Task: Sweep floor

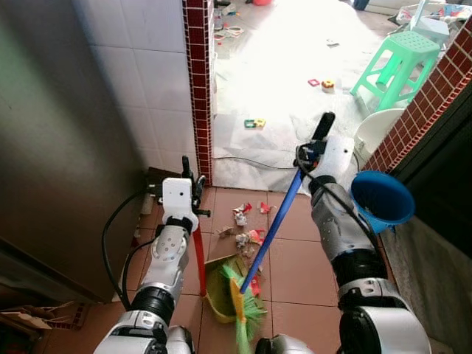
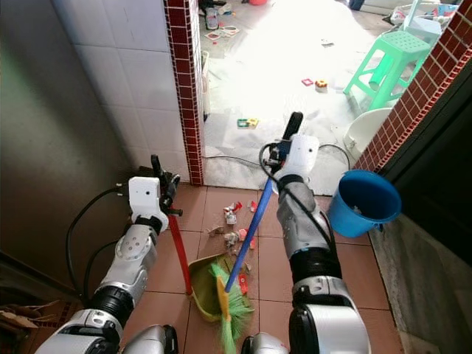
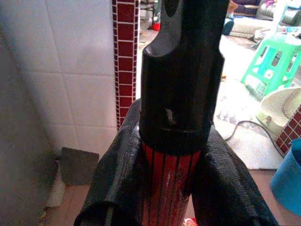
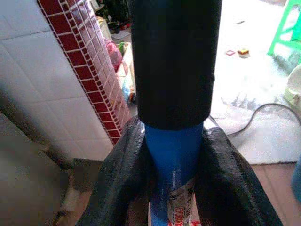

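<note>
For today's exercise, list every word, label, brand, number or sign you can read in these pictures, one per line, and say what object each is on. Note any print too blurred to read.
No text here can be read in full.
Label on the blue broom handle, held in the right gripper: red and dark print, cut off and blurred, unreadable.
Red dustpan handle in the left gripper: no print.
Scraps of litter on the floor: coloured print too small to read.

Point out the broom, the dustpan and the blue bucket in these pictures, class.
broom [image 1: 274, 226]: left eye view, on the blue handle's middle.
dustpan [image 1: 215, 289]: left eye view, on the green pan's bare floor.
blue bucket [image 2: 363, 203]: right eye view, on its inner wall.
</note>
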Tool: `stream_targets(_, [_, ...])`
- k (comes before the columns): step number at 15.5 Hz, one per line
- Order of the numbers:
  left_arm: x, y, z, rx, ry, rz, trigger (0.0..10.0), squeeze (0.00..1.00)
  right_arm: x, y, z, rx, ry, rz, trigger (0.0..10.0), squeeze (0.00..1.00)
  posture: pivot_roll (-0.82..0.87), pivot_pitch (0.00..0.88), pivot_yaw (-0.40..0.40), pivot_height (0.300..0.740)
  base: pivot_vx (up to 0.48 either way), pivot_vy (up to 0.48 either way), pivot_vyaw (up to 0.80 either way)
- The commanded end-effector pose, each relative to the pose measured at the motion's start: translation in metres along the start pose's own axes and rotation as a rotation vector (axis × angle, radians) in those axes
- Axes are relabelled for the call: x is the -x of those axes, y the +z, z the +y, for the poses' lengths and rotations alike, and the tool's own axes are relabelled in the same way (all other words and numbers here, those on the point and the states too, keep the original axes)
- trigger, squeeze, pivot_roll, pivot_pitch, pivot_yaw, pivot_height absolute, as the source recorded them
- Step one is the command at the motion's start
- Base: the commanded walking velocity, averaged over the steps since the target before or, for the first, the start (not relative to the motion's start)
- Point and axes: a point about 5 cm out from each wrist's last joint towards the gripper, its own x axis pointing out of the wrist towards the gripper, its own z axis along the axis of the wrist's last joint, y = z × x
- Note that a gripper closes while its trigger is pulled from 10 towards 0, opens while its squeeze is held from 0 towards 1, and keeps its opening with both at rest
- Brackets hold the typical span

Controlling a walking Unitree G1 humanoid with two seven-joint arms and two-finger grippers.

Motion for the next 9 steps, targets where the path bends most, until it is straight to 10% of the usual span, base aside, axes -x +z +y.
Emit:
stream_targets(1, [-0.005,0.006,-0.006,0.023,-0.014,-0.025,10.0,0.0,-0.004,0.018,0.014,-0.129,0.059,-0.043,10.0,0.0,-0.1,0.054,-0.05,0.74,0.0,0.0,0.0])
stream_targets(9, [-0.003,0.003,-0.003,-0.004,-0.019,-0.026,10.0,0.0,0.001,0.092,0.041,0.226,0.345,-0.318,10.0,0.0,-0.1,0.064,-0.049,0.74,0.0,0.0,0.0])
